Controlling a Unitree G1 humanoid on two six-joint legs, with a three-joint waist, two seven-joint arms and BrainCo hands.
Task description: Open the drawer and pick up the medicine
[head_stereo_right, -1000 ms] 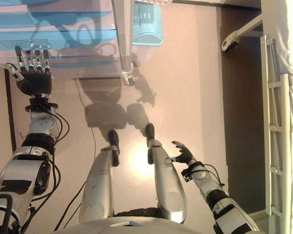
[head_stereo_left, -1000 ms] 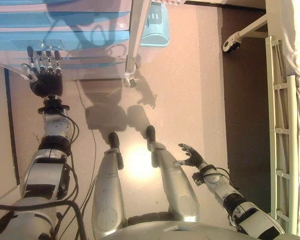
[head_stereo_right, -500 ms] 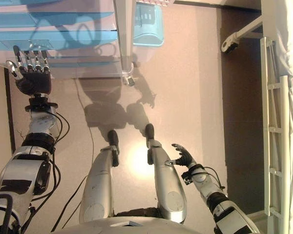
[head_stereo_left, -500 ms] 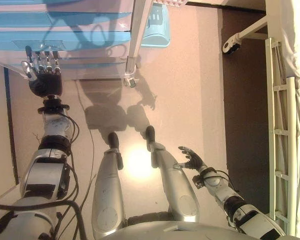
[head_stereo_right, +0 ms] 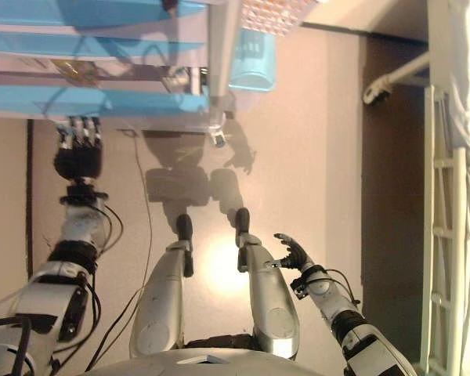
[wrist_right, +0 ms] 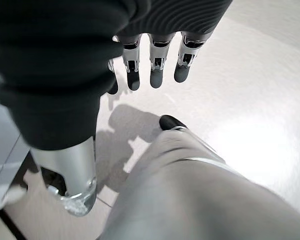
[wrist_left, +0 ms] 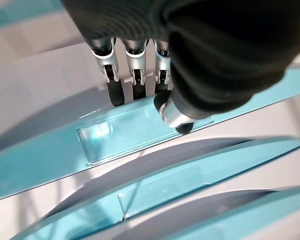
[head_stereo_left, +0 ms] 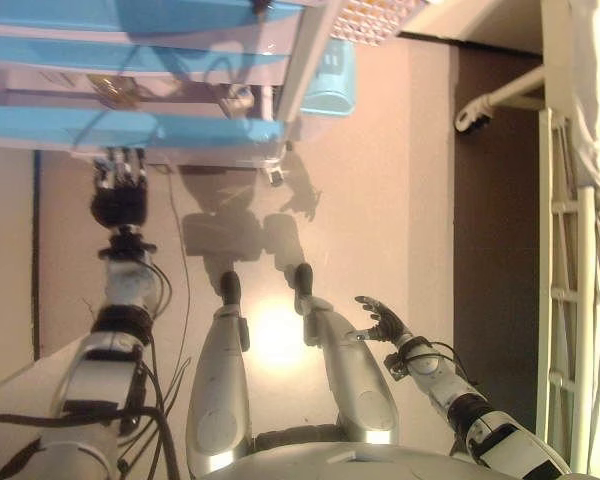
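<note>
A white cabinet of blue-fronted drawers stands ahead on the left. One drawer (head_stereo_left: pixel 180 128) stands pulled out, and small things (head_stereo_left: pixel 120 90) lie inside it; I cannot tell which is the medicine. My left hand (head_stereo_left: pixel 120 205) is at this drawer's front. In the left wrist view its fingertips (wrist_left: pixel 115 92) and thumb pinch the clear handle (wrist_left: pixel 105 142). My right hand (head_stereo_left: pixel 385 322) hangs low by my right thigh, open and empty, with fingers (wrist_right: pixel 155 70) relaxed over the floor.
A light blue bin (head_stereo_left: pixel 332 75) stands on the floor right of the cabinet. The cabinet's caster (head_stereo_left: pixel 273 176) sticks out at its near corner. A white bed rail (head_stereo_left: pixel 560 260) runs down the right side over a dark floor strip.
The drawer has come out toward me, its inside now showing. My left hand has drawn back with its fingers on the handle. The camera has shifted. The right hand has barely moved.
</note>
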